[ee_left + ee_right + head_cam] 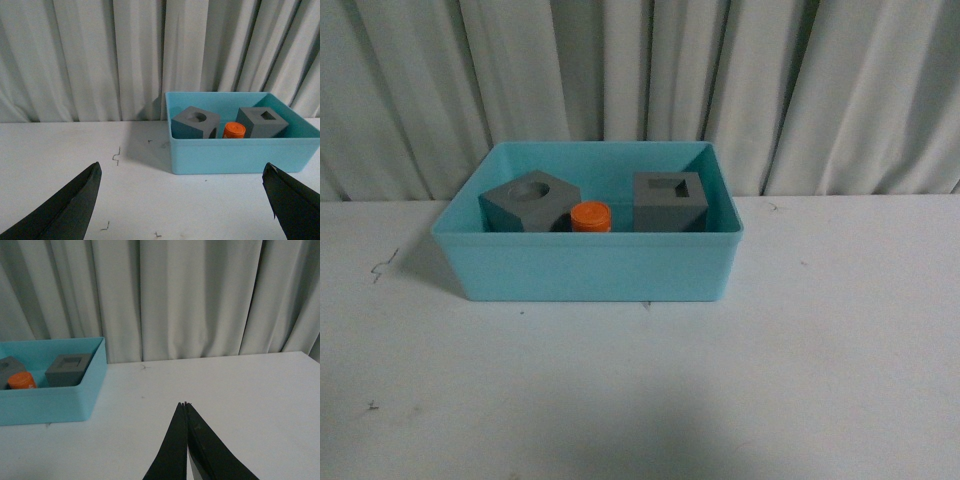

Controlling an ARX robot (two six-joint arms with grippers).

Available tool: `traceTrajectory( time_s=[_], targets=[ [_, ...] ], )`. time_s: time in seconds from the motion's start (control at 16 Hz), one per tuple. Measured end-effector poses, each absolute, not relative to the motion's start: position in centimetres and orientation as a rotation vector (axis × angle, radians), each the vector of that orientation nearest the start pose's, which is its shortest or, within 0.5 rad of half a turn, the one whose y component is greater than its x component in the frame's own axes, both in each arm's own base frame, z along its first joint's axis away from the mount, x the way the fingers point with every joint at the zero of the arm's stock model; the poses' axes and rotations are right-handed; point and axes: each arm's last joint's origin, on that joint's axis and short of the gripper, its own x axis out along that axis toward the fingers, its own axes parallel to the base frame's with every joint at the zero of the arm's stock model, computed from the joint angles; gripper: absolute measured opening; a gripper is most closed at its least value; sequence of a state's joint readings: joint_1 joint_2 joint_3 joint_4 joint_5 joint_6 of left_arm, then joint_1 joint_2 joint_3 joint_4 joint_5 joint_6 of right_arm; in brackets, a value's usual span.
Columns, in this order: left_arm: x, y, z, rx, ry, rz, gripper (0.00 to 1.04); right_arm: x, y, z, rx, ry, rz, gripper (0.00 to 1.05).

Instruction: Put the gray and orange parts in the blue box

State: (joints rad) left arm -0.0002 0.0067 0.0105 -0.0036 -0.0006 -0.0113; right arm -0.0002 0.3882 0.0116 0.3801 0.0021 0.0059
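Turquoise box (590,270) holds both gray cubes (530,203) and an orange cylinder (591,216), no lettering legible; left pincer (182,200) apart, right pincer (186,405) together.

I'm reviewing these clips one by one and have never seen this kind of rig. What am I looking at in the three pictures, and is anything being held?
This is a robot with two arms. One picture comes from a camera on its body, looking ahead; neither arm shows there. The other two come from cameras on the wrists.

On the white table stands a blue box. Inside it are a gray cube with a round recess, an orange cylinder and a gray cube with a square recess.

The left end effector is wide open and empty. The right end effector is shut on nothing. Both are away from the box.
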Motion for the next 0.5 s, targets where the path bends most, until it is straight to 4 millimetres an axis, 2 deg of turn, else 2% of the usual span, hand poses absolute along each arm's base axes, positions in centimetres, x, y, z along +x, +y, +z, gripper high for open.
traceTrajectory(
  time_s=[0.5],
  targets=[
    [9.75, 0.00, 16.62, -0.011, 0.000, 0.000, 0.98, 11.05, -0.01, 17.02, 0.006, -0.011, -0.002, 0.02]
  ],
)
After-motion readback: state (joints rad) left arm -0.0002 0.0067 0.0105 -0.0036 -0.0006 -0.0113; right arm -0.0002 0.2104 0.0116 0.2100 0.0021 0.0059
